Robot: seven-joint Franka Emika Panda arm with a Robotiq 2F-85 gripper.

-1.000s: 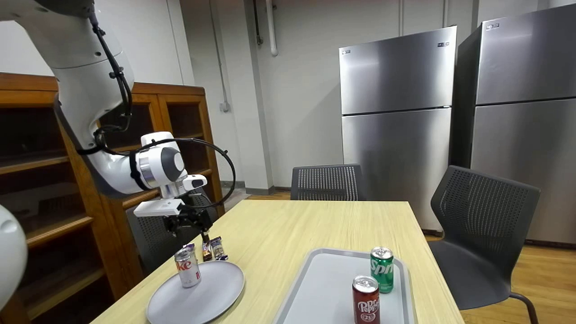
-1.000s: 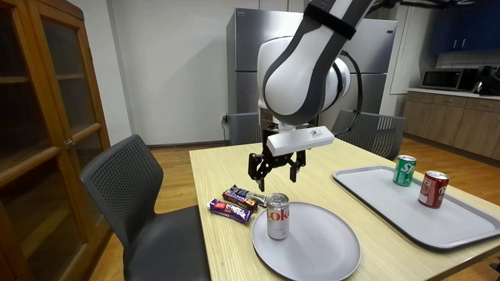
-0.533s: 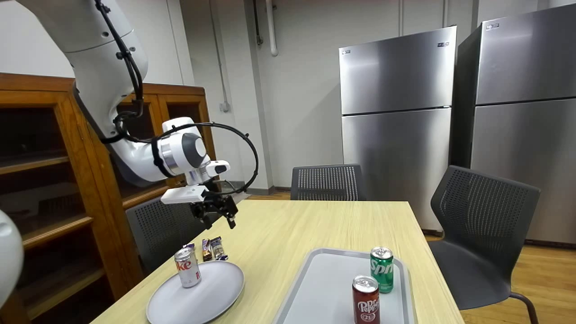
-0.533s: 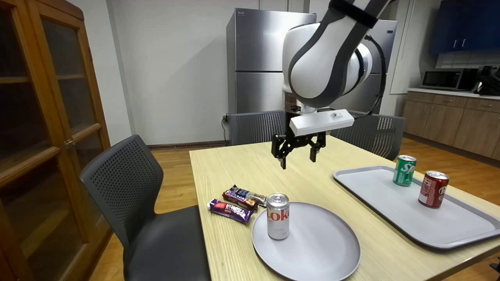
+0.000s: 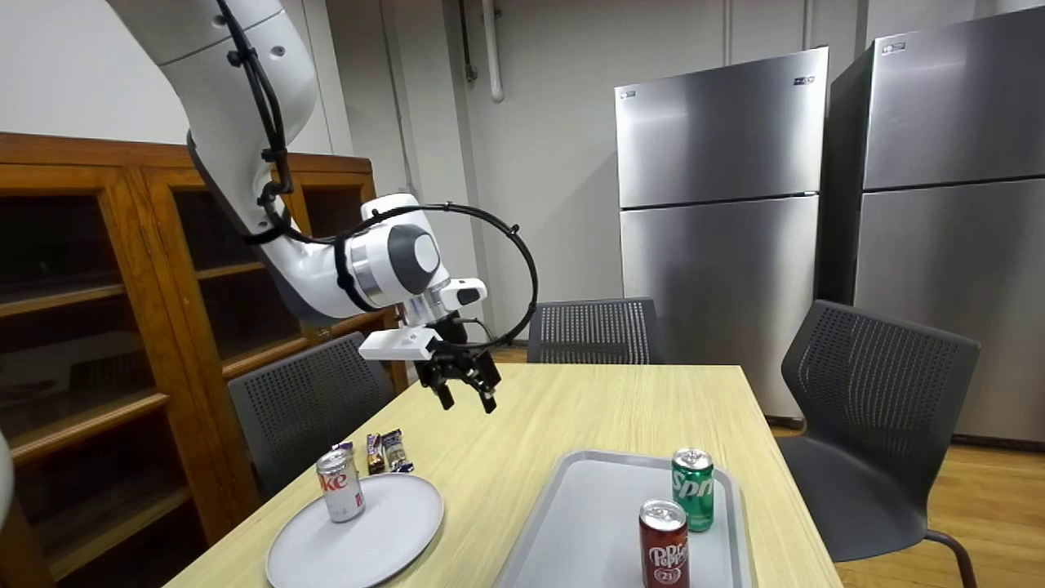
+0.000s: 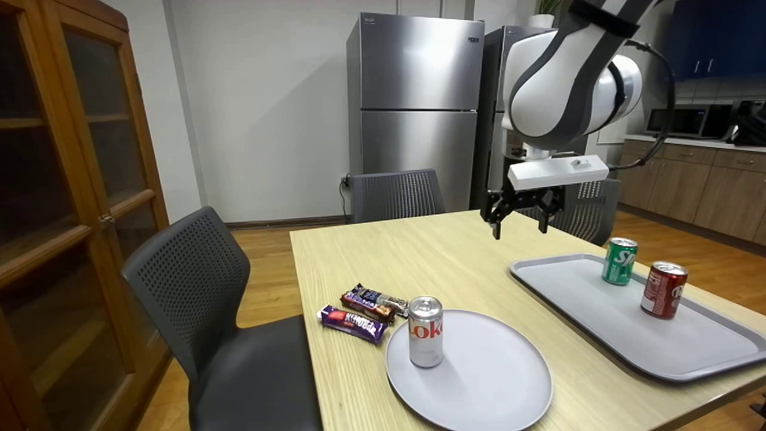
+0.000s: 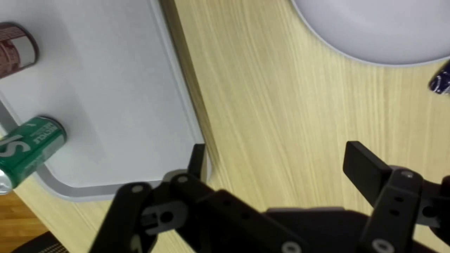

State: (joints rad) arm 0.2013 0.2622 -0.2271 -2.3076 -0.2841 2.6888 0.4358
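Observation:
My gripper hangs open above the wooden table, nothing between its fingers, in both exterior views. In the wrist view the jaws stand wide apart, one fingertip overlapping the corner of the grey tray. On that tray stand a green Sprite can and a dark red Dr Pepper can, both upright. A silver Diet Coke can stands on the round grey plate. Beside the plate lie a purple protein bar and two other wrapped bars. The wrist view cuts off most of the plate.
Dark chairs stand around the table, one close to the bars and another by the tray side. A wooden glass-door cabinet rises behind the arm. Steel refrigerators stand at the back.
The open gripper has moved away from above the bars and plate, rising somewhat and shifting towards the tray side. Cans, bars, plate and tray stay where they were.

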